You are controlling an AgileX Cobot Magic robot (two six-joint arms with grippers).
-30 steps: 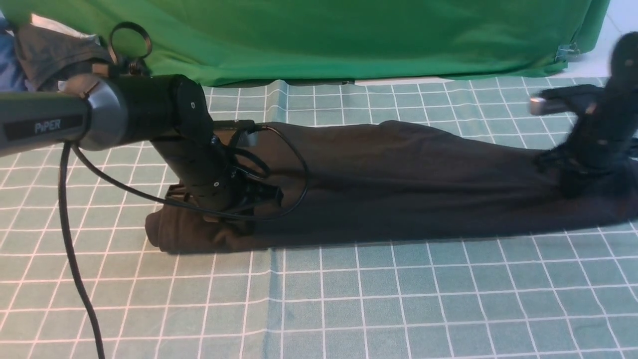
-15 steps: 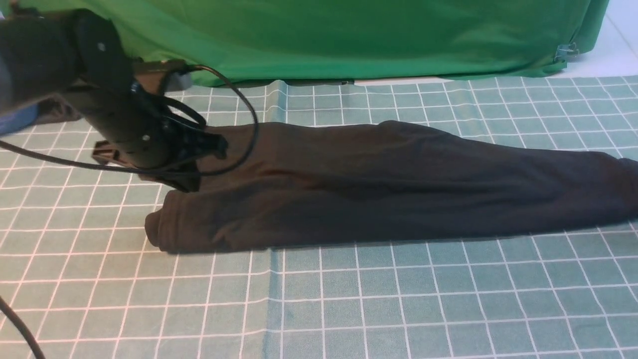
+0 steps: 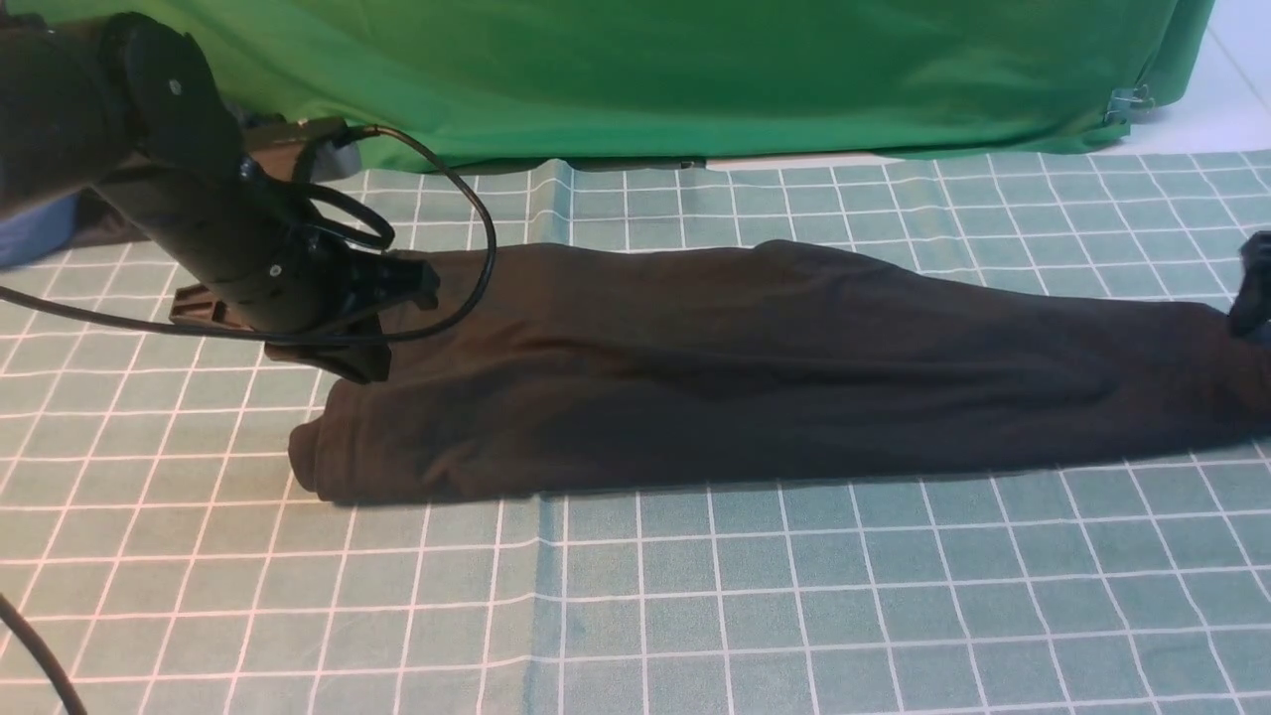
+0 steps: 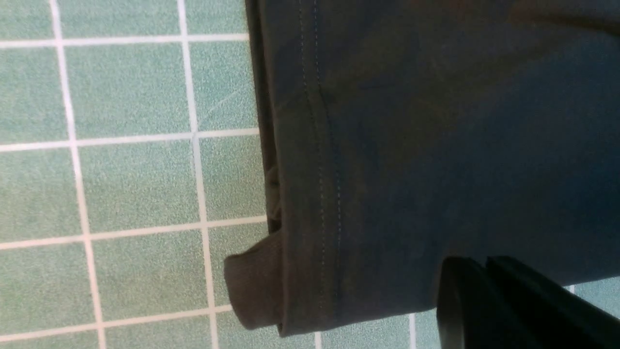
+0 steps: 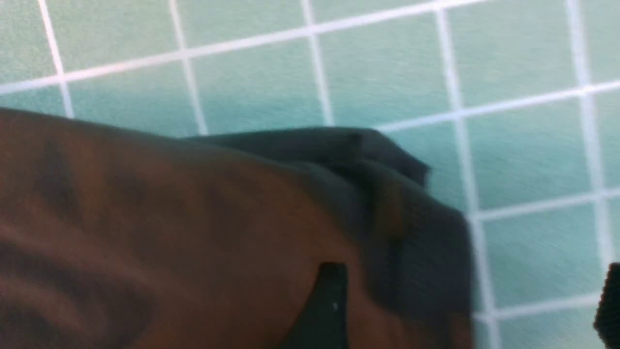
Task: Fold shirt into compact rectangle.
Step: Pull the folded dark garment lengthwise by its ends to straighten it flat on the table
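Since the shirt [image 3: 775, 367] is already narrowed to one long dark band, it lies left to right across the middle of the counter [image 3: 695, 616], flat on the checked cover, logo not showing. Judgement: the lengthwise folds look done; the end-over-end fold into a rectangle is not yet made.

Left end. The left fingers [image 3: 359, 359] are pressed together with nothing between them. They hang just over the left end of the band. In the left wrist view the closed tips [image 4: 503, 300] sit right of the stitched hem, and the cloth lies flat beneath, apparently unpinched. A flap of cloth [image 4: 252, 286] pokes out past the hem. Judgement: this closed stance suits clearing or pressing, not a pickup; they would need to part first.

Right end. The right fingers [image 3: 1253, 283] barely show at the right edge, at the band's right end. The right wrist view shows them spread wide [image 5: 332, 300] and holding nothing: one tip over the cloth, the other over bare cover, with the bunched end of the shirt between. That view is blurred, so contact cannot be told. Judgement: straddling the end fits a coming grip there.
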